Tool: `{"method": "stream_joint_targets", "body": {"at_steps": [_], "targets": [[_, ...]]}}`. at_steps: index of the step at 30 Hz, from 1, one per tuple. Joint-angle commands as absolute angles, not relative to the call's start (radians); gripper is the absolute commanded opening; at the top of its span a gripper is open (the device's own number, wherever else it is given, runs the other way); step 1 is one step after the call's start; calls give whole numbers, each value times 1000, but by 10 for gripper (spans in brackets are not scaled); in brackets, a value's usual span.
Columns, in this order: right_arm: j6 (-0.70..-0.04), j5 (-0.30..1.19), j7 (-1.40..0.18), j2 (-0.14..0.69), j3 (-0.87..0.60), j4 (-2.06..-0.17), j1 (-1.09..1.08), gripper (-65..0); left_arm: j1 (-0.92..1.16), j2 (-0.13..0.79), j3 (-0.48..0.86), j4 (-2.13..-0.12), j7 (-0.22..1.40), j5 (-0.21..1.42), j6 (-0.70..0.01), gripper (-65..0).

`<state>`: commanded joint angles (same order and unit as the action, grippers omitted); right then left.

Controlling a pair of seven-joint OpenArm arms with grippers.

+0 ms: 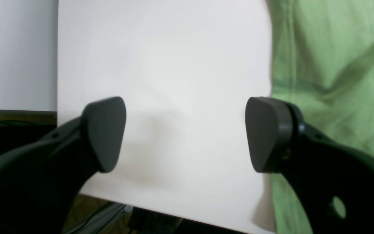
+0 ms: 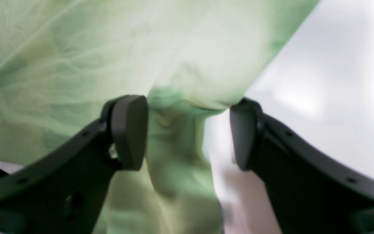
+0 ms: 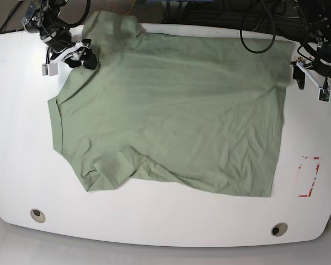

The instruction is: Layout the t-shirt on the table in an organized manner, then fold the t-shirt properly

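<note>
step in hand: laying out, by my reading; the t-shirt (image 3: 171, 110) lies spread over the worktop (image 3: 22, 165) but is not yet tidy, and no fold has been made
t-shirt position: across the middle and far part of the worktop, hem toward the base view's right, collar end toward its left; the far sleeve (image 3: 107, 27) reaches the far edge, the near sleeve (image 3: 113, 171) lies crumpled and tucked against the body
cloth state: mostly flat, with shallow wrinkles across the body and a bunched patch at the near sleeve
right hand: the right hand (image 2: 188, 133) sits at the far-left corner in the base view, by the shoulder and far sleeve; its pads stand apart, with a raised ridge of green cloth between them, not clamped
left hand: the left hand (image 1: 185, 135) is at the far-right corner in the base view, just beside the hem; its pads are wide apart over bare white worktop, the cloth edge at the side of one pad, nothing held
other marks: red tape marks (image 3: 309, 176) near the right edge, well apart from the shirt; two grey grommets (image 3: 37, 215) along the near edge
next move calls for: probably the right hand closing on that ridge of cloth and the left hand shifting over onto the hem corner, so the two can draw the shirt taut
after that: the near sleeve needs pulling out flat before any fold is worth starting
risk: a pinch on a loose ridge may lift one layer only and drag fresh wrinkles
</note>
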<state>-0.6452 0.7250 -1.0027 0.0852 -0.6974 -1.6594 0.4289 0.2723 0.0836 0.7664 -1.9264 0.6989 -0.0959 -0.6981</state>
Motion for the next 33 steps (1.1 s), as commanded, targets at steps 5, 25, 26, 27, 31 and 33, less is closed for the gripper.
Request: {"method": "stream_joint_targets", "body": {"at_steps": [5, 25, 26, 27, 31, 33], "targets": [[-645, 725, -1001, 85, -697, -1658, 429, -379, 272, 85, 765, -1926, 699, -96, -698, -105], [-645, 725, -1003, 94, -696, -1664, 449, -650, 340, 84, 642, -1928, 697, -96, -698, -105], [-645, 725, -1003, 94, -696, -1664, 449, -650, 346, 84, 636, -1928, 697, -96, -698, -105], [-645, 725, -1003, 94, -696, -1664, 449, -650, 358, 82, 631, -1928, 697, -96, -698, -105], [-645, 725, -1003, 94, -696, -1664, 449, -650, 386, 48, 631, -1929, 700, -93, -698, -105], [-645, 725, -1003, 94, -697, -1664, 449, -650, 407, 42, 633, -1929, 702, -71, -698, -105]]}}
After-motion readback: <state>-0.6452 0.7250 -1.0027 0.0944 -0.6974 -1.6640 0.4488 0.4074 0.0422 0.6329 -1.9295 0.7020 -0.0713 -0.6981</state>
